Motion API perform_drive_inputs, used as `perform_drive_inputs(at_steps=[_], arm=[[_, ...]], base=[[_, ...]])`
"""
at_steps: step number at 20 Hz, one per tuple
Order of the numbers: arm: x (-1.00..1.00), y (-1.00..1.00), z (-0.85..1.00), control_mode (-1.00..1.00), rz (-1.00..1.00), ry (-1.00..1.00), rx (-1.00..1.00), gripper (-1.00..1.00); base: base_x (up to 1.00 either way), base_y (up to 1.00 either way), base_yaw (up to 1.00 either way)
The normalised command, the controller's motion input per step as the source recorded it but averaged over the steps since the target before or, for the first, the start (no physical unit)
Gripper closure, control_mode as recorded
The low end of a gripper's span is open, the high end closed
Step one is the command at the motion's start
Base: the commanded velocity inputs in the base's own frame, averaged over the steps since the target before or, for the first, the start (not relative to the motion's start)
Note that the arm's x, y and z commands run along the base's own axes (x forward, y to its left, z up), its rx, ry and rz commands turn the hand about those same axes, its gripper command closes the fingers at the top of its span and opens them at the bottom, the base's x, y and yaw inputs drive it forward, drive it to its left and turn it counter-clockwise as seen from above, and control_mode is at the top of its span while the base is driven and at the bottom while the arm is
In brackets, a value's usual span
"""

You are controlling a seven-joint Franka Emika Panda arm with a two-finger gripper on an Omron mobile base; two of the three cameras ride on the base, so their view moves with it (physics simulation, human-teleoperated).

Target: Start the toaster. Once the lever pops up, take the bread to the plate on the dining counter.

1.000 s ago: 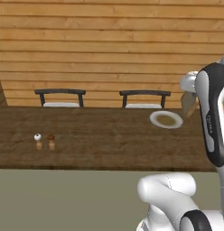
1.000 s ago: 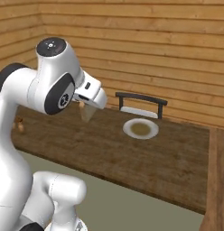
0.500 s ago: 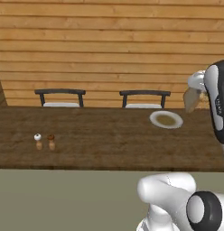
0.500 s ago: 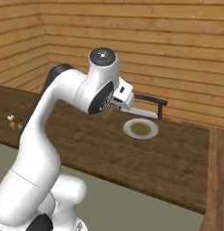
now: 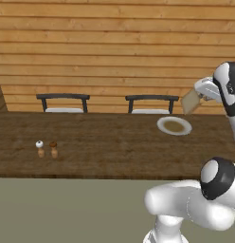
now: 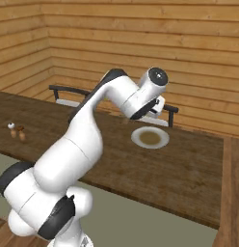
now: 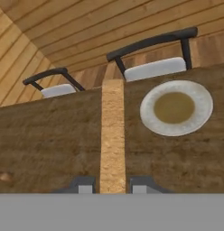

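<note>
Stretching wide, the dark wooden table (image 5: 100, 142) carries the off-white plate (image 7: 177, 108) near its far edge; the gripper (image 7: 112, 184) hangs above, clenched on the bread slice (image 7: 113, 135), edge-on just beside the plate.

Two dark-framed chairs with pale seats (image 5: 63, 100) (image 5: 151, 101) stand mid-frame before the wood-plank wall (image 5: 114, 47); small salt and pepper shakers (image 5: 46, 148) sit side by side at lower left

Horizontal wood-plank walls (image 5: 114, 52) — two dark chairs (image 5: 63, 101) with pale seats along them; floor (image 5: 67, 209) brown wood planks.
</note>
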Motion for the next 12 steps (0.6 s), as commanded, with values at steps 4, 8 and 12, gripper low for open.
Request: perform_drive_inputs(at_steps=[4, 8, 12], arm=[[1.00, -0.48, -0.14, -1.00, 0.17, 0.05, 0.17, 1.00], [0.76, -0.33, -0.08, -1.00, 0.15, 0.06, 0.16, 1.00], [0.54, -0.01, -0.40, -1.00, 0.14, 0.13, 0.13, 1.00]], base=[[0.00, 0.00, 0.00], [0.00, 0.00, 0.00], [0.00, 0.00, 0.00]])
